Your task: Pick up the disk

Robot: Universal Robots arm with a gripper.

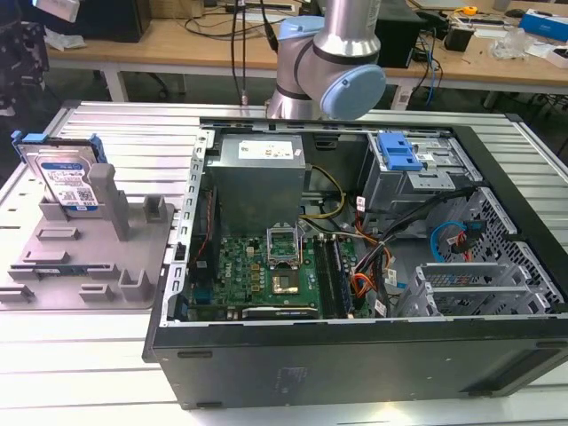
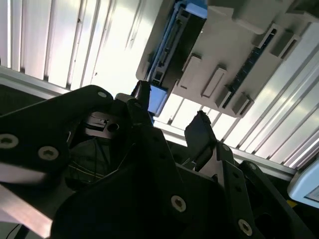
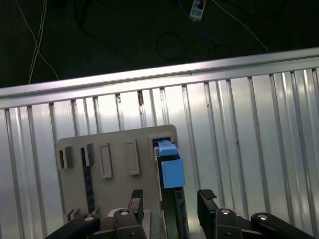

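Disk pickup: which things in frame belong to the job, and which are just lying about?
Job: disk, upright in the grey holder tray; pincer, open, aimed at the disk, not touching it.
Lying about: open computer case; blue caddy in its drive cage; motherboard; power supply; slatted table; benches behind.
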